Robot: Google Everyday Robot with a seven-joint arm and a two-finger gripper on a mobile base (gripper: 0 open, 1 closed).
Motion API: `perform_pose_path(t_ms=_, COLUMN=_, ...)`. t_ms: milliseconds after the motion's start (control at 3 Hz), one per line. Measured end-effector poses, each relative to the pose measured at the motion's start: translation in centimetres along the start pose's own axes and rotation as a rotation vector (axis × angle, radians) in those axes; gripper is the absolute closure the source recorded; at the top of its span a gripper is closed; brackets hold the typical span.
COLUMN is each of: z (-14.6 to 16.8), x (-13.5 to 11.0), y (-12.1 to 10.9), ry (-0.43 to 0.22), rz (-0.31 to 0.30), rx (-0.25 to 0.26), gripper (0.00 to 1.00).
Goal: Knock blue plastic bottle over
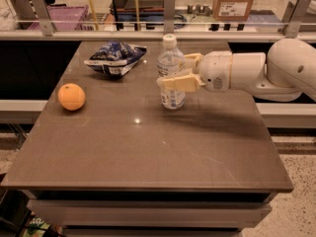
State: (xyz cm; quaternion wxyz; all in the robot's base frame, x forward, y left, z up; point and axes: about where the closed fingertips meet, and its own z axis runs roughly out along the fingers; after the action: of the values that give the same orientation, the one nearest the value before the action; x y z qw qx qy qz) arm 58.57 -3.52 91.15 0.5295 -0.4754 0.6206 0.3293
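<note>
Claw (176, 71) against upright blue plastic bottle (170, 59)

blue plastic bottle (170, 58) | clear, white cap | upright on table (148, 152) | hand (174, 72) at its middle

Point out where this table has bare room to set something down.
The front half of the table is bare, from below the orange to the right edge. A gap also lies between orange and bottle. The back is crowded: bag, bottle, and the pincer at the bottle's middle, its arm crossing from the right.
</note>
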Motion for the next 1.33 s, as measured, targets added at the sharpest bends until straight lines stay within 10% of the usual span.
perform_pose_path(t_ms=667, z=0.40, x=-0.17, y=0.24, ry=-0.001, rz=-0.002, rx=-0.008, gripper=1.00)
perform_pose_path(t_ms=1333, z=-0.52, x=-0.92, y=0.10, ry=0.035, rz=-0.005, rx=0.004, gripper=1.00)
